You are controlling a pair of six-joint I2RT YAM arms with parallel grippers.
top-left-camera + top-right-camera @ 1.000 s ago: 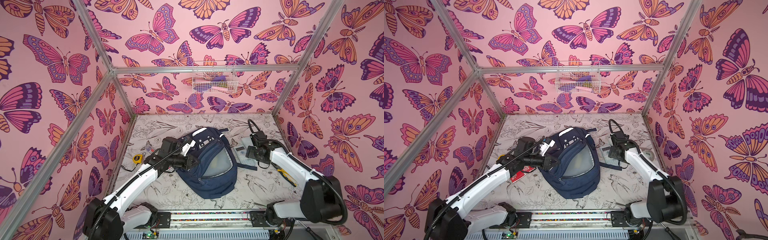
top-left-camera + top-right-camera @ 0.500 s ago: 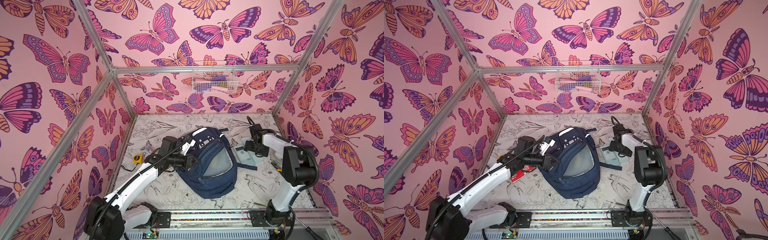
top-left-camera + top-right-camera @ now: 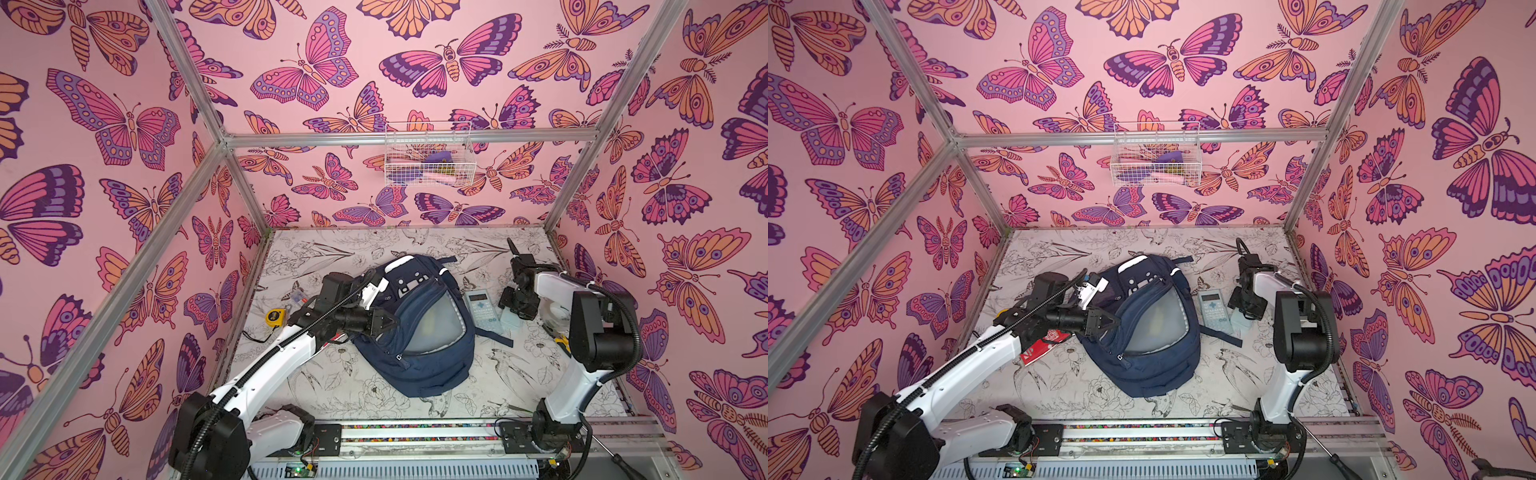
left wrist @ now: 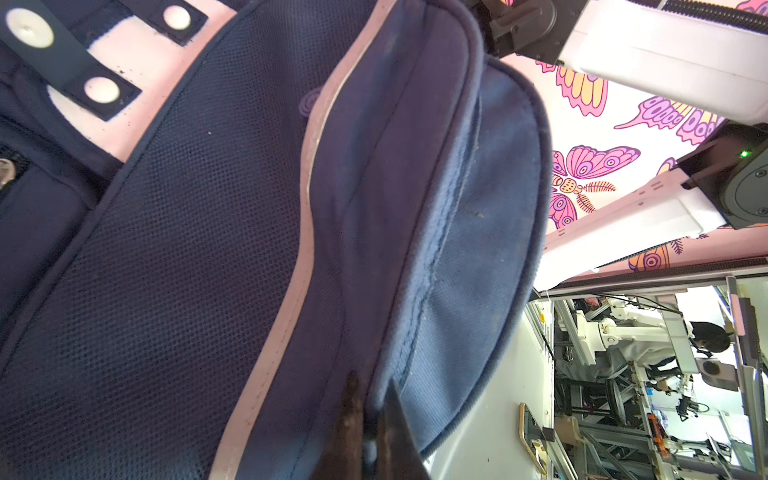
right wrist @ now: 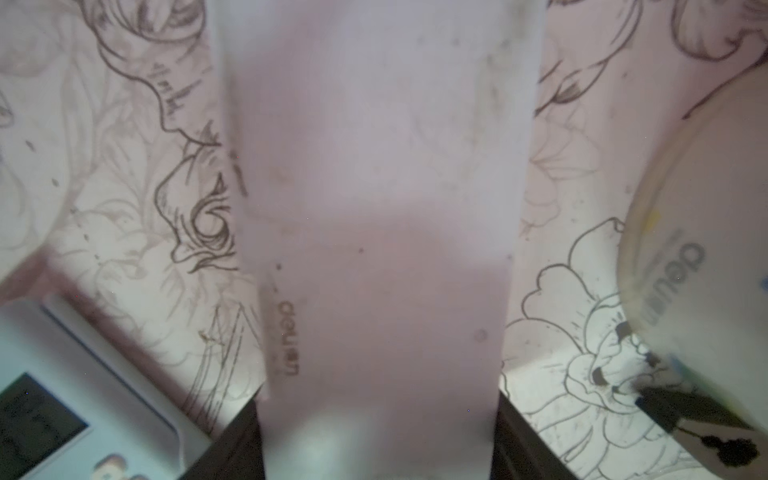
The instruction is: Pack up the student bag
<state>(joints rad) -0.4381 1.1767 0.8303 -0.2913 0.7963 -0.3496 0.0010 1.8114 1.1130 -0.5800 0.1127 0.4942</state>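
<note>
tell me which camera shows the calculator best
Both top views: the calculator lies whole and face up on the table, right of the student bag. The right wrist view catches only one blurred corner with its screen. The left wrist view shows none of it, mostly bag fabric.

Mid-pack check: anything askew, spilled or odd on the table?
Nothing spilled or damaged. The left gripper pinches the rim of the student bag, holding its mouth open. One loose strap trails beside the calculator and might snag.
</note>
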